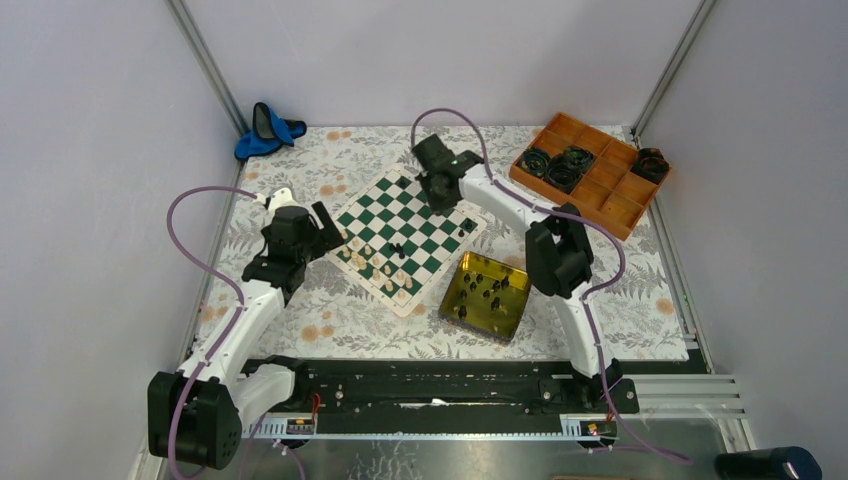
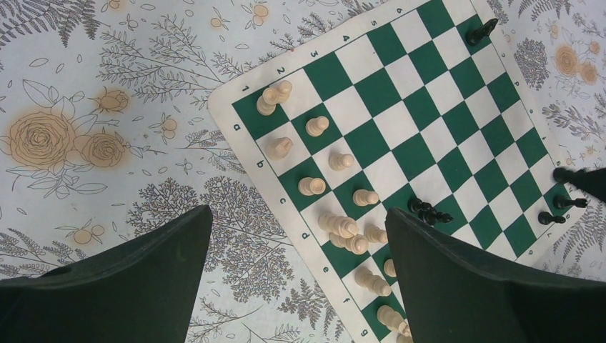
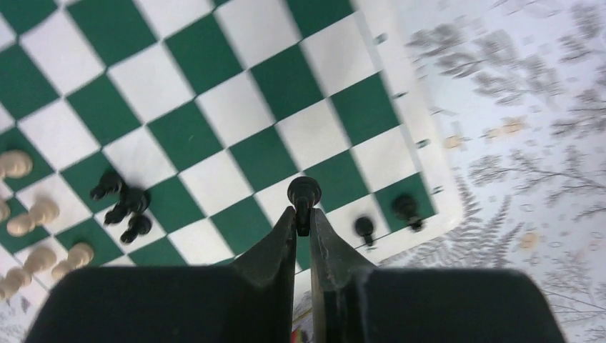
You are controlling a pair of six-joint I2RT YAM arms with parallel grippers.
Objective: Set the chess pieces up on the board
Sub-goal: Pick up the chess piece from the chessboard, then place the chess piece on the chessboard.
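Observation:
The green and white board (image 1: 405, 235) lies on the floral cloth. Several cream pieces (image 2: 336, 225) stand on its near-left rows; a small cluster of black pieces (image 2: 427, 211) stands mid-board, also seen in the right wrist view (image 3: 123, 207). Two black pieces (image 3: 386, 218) stand at the board's far right edge. My right gripper (image 3: 303, 218) is shut on a black chess piece (image 3: 303, 191), held over the board's far right side. My left gripper (image 2: 296, 229) is open and empty, above the board's left edge (image 1: 322, 232).
A yellow-gold tin tray (image 1: 486, 296) with several black pieces sits right of the board. An orange compartment tray (image 1: 590, 172) with black coiled items stands at the back right. A blue object (image 1: 268, 130) lies at the back left.

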